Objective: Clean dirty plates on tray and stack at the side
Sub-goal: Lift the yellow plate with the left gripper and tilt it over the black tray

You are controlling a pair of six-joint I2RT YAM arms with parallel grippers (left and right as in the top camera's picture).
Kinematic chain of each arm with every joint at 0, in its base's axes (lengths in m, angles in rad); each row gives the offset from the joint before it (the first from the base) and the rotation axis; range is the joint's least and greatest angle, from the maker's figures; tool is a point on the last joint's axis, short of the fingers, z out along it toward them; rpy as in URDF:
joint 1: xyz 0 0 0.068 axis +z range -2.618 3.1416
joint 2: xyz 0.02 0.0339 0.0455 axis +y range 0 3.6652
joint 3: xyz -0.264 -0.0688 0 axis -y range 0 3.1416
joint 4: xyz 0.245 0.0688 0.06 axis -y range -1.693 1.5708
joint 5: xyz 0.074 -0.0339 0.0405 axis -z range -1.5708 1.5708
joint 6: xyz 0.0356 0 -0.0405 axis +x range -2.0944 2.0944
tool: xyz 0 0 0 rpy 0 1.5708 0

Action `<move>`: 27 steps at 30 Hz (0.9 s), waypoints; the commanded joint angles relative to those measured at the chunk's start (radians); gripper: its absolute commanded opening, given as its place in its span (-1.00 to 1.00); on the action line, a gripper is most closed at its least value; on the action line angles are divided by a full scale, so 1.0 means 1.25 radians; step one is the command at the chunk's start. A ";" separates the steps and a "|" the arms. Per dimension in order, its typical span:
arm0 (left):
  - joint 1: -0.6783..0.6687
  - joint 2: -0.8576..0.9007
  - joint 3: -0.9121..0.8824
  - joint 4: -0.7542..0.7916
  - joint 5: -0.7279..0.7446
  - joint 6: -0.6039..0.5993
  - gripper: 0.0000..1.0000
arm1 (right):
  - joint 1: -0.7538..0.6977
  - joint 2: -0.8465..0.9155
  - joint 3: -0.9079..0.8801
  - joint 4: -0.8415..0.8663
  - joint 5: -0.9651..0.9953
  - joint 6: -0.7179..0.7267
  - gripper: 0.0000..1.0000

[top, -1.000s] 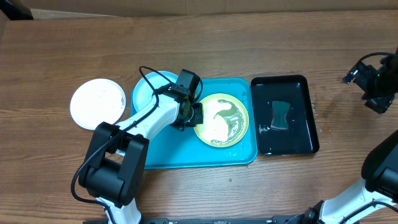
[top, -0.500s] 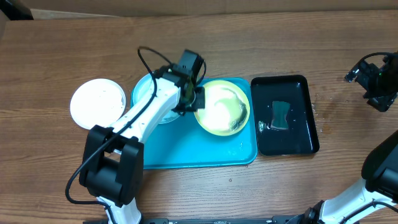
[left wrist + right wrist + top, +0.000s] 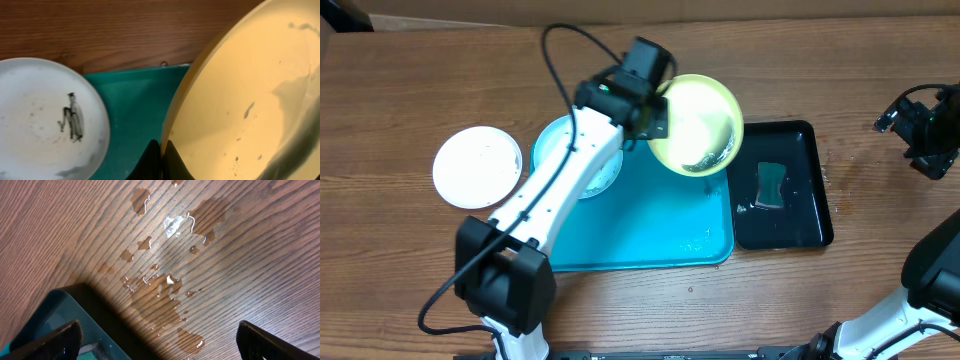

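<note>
My left gripper is shut on the rim of the yellow-green plate and holds it tilted in the air, over the far right corner of the turquoise tray. In the left wrist view the jaws pinch the plate's edge, which has dark specks and wet streaks. The light blue plate lies at the tray's far left, partly under the arm, with a dark smear. The white plate lies on the table left of the tray. My right gripper is open and empty at the far right.
A black tray with water and a sponge stands right of the turquoise tray. Water puddles lie on the wood beside the black tray's corner, under the open right fingers.
The left gripper has lifted the yellow-green plate off the tray and carried it up and to the right, tilting it. The right arm has not moved.
</note>
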 commanded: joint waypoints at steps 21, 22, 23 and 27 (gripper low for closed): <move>-0.489 0.005 0.019 0.273 -0.822 0.379 -0.92 | -0.002 -0.012 0.007 0.003 0.005 0.000 1.00; -0.501 0.005 0.019 0.297 -0.837 0.416 -0.92 | -0.002 -0.012 0.007 0.003 0.005 0.000 1.00; -0.506 0.005 0.019 0.308 -0.847 0.431 -0.92 | -0.002 -0.012 0.007 0.003 0.005 0.000 1.00; -0.519 0.005 0.019 0.338 -0.865 0.457 -0.92 | -0.002 -0.012 0.007 0.003 0.005 0.001 1.00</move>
